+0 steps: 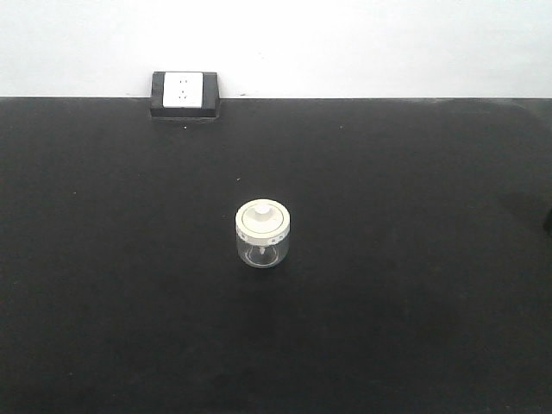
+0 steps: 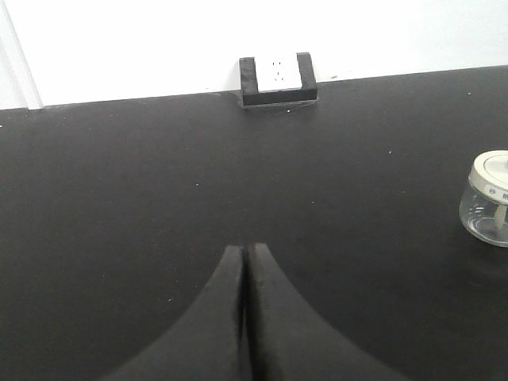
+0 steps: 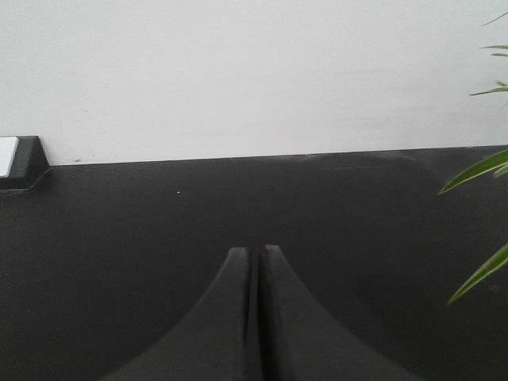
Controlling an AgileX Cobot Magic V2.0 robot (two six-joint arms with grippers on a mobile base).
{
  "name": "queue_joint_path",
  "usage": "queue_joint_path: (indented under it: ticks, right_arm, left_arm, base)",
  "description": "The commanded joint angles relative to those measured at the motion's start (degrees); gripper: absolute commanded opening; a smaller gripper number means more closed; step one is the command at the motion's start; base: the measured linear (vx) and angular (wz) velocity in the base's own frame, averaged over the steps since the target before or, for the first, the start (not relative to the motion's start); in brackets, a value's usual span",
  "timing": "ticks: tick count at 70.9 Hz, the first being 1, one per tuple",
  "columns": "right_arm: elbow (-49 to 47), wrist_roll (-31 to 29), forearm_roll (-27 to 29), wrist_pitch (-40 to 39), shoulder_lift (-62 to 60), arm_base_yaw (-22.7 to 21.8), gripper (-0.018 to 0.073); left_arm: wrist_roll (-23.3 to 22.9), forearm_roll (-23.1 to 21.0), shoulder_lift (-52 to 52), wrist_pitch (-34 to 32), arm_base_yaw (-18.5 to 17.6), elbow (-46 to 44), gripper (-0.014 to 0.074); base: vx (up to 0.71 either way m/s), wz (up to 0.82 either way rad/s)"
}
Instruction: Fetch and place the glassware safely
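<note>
From the front camera I saw the glass jar (image 1: 262, 234) standing upright mid-desk (image 1: 414, 285), knobbed lid up, a power socket (image 1: 184, 93) well behind it. My left gripper (image 2: 244, 252) was pressed together, the jar far to its right. My right gripper (image 3: 255, 252) was together too, plant leaves (image 3: 476, 171) at its right.

Left hand (image 2: 244, 258) — matte black, two broad fingers (image 2: 214, 317) flaring outward toward the base, tips narrow and rounded, right hand (image 3: 255, 258) alike — same black, smooth curved fingers, no markings visible
</note>
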Motion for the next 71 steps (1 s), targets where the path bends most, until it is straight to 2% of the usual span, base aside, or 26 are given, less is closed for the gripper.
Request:
queue_joint_path:
  ticks: [1, 20, 34, 56, 71]
  right_arm:
    - [-0.92, 0.16, -1.05, 3.49, -4.5, 3.41, -0.0003]
    - [-0.78, -0.88, -1.13, 16.86, -13.57, 16.75, -0.0003]
    - [-0.78, -5.17, -1.12, 22.7, -18.56, 23.13, -0.0003]
    - [4.58, -5.22, -0.87, 21.09, -22.96, 24.52, -0.0001]
    - [8.35, -5.02, -1.57, 15.98, -23.82, 24.52, -0.0001]
  left_arm:
    - [-0.26, -0.5, 0.91, -4.11, -0.07, -1.53, -0.0007]
    - [-0.26, -0.5, 0.91, -4.11, -0.07, -1.53, -0.0007]
    - [-0.26, -0.5, 0.91, -4.11, -0.07, -1.53, -0.0007]
    - [-0.26, -0.5, 0.91, -4.11, -0.07, -1.53, -0.0007]
    - [-0.26, -0.5, 0.91, -4.11, -0.07, -1.53, -0.0007]
  base:
    - [0.0, 0.0]
    - [0.0, 0.0]
    - [0.0, 0.0]
    - [0.0, 0.0]
    - [0.0, 0.0]
